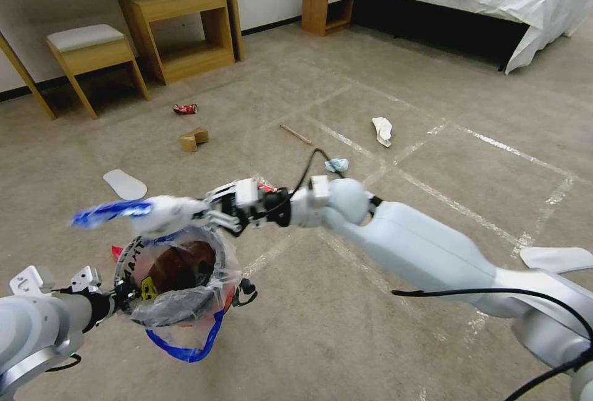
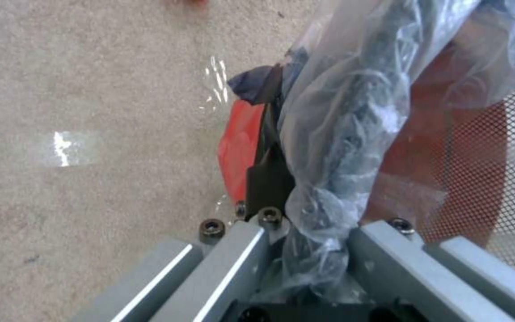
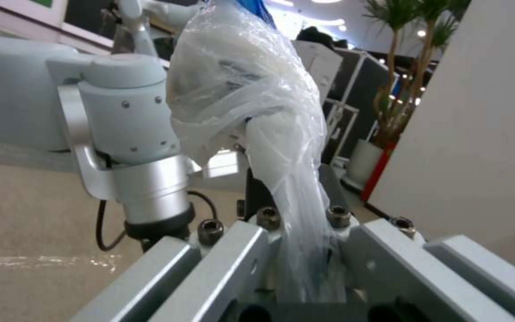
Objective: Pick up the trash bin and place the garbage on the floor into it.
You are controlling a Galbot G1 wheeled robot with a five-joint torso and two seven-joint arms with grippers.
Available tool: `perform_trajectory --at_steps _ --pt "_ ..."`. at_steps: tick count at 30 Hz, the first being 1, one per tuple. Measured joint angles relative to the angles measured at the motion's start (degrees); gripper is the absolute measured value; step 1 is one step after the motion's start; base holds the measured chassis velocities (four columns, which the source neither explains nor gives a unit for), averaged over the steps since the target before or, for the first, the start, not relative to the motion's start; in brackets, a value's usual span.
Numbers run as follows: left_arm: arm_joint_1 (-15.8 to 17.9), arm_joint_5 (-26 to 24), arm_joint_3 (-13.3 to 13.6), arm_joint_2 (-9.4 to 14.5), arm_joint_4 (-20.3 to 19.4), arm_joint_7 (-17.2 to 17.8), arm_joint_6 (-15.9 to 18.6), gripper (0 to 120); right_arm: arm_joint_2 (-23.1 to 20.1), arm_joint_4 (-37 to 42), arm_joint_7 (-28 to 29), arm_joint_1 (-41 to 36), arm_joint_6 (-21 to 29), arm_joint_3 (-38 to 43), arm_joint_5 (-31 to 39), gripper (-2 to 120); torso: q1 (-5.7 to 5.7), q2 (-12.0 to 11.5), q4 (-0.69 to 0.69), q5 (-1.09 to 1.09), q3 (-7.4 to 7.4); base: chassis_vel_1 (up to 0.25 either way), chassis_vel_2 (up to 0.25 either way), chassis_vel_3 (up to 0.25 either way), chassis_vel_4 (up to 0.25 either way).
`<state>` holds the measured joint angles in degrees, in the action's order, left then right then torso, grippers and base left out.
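- Head view: the left gripper holds the trash bin off the floor at near left, clamped on the bin's near-left rim, with a blue handle strip dangling under it. The right arm reaches across from near right, forearm roughly level, wrist turned leftward, so the right gripper sits just above the bin's far rim. It pinches a white-and-blue plastic bag that trails out to the left over the mouth. More garbage lies farther off: a crushed red can, cardboard bits, a wooden stick, a crumpled tissue, a pale blue mask and a white insole.
- To do the drop well, I judge the bag should hang fully over the opening before release, the bin kept level and steady.
- Left wrist view: the left gripper's fingers are closed on the dark grey rim with the crinkly liner bunched between them.
- Right wrist view: the right gripper is closed tight on the bag's twisted neck, the bag billowing beyond, the left arm's wrist close beside it.
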<state>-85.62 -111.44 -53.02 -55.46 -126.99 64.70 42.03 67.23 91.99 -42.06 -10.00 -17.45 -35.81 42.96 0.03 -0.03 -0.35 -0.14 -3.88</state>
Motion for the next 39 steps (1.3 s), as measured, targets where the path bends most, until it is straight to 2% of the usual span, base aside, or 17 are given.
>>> perform_trajectory --at_steps 16,28,39 --pt "0.5 0.8 0.6 -1.0 0.7 -0.2 0.1 0 6.8 -8.5 -0.9 0.0 -1.6 -2.7 -1.5 0 0.0 0.0 0.0 0.01 0.0 0.0 0.0 0.0 0.0" --pt "0.6 0.7 0.8 -0.7 0.8 -0.3 0.1 0 8.8 -13.3 -1.4 -2.1 -2.6 -2.6 -2.9 0 0.0 0.0 0.0 0.01 0.0 0.0 0.0 0.0 0.0" --pt "0.6 0.8 0.8 -0.8 0.8 -0.3 0.1 0 8.6 -14.1 -1.6 -3.2 -2.8 -2.7 -3.5 0 0.0 0.0 0.0 0.01 0.0 0.0 0.0 0.0 0.0"
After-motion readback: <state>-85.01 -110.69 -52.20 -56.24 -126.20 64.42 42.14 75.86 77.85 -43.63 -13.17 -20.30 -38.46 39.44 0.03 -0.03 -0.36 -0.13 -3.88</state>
